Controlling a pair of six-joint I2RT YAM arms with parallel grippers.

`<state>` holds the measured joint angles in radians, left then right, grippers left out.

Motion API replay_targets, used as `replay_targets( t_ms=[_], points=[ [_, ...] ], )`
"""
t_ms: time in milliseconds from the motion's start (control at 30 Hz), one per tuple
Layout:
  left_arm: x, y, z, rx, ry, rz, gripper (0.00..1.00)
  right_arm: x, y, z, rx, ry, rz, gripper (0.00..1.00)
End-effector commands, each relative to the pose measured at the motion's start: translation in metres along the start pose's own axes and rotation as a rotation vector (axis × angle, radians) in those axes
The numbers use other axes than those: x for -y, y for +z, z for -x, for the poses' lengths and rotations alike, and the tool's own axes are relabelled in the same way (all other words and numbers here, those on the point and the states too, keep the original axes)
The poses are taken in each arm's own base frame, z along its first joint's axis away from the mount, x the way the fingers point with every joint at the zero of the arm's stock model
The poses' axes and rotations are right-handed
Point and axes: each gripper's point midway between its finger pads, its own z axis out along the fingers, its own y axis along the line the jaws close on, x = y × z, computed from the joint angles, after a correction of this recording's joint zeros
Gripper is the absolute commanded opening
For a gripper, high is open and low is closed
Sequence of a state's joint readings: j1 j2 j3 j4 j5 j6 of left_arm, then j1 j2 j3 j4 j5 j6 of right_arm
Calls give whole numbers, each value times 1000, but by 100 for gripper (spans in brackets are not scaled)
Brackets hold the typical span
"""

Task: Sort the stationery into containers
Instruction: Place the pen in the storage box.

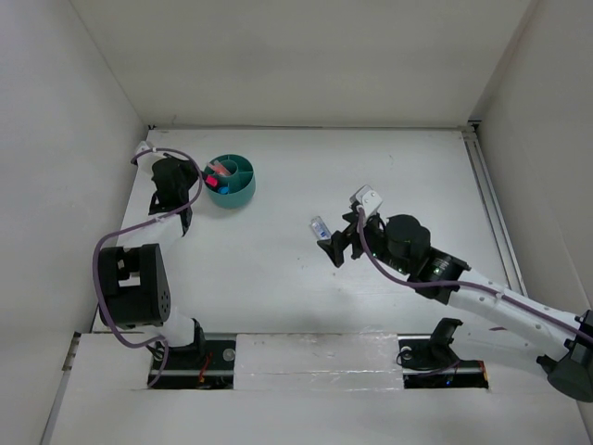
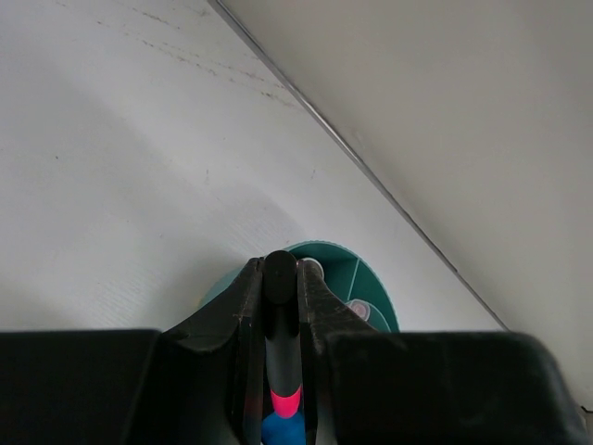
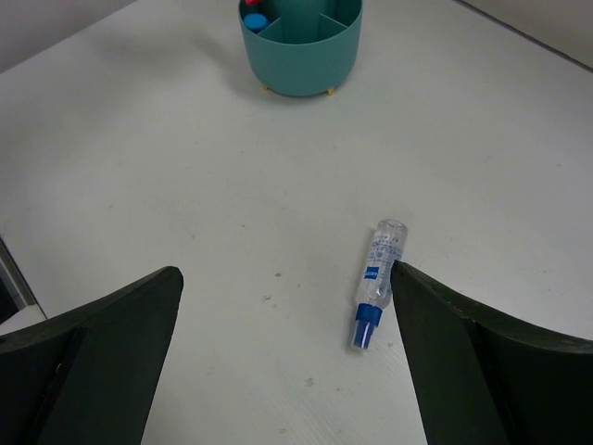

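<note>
Right claw [image 3: 285, 273] wide, clear-blue tube [image 3: 380, 258] alongside

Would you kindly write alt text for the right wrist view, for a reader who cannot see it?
The open right gripper hangs over a white table, its dark fingers framing a clear tube with a blue cap that lies close by one finger. Farther off stands a teal tub with blue and red tips showing inside.

There are one teal tub [image 3: 300, 56], one clear-blue tube [image 3: 378, 276], one black-capped pink highlighter [image 2: 282, 343] and one blue-capped marker [image 3: 255, 20].
</note>
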<state>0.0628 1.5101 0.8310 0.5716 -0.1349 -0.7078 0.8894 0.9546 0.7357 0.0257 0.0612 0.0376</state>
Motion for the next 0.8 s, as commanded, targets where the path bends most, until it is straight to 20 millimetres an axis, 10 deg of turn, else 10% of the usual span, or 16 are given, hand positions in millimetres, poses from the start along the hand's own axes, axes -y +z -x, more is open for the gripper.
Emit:
replay_targets(
  t_ms=[0,767],
  points=[
    [9,2,12,46,-10,-39,3,5,-2,13,56,-4,-18,100],
    [11,0,-4,37,27,-50,39,8,-3,13,65,0,-8,100]
  ],
)
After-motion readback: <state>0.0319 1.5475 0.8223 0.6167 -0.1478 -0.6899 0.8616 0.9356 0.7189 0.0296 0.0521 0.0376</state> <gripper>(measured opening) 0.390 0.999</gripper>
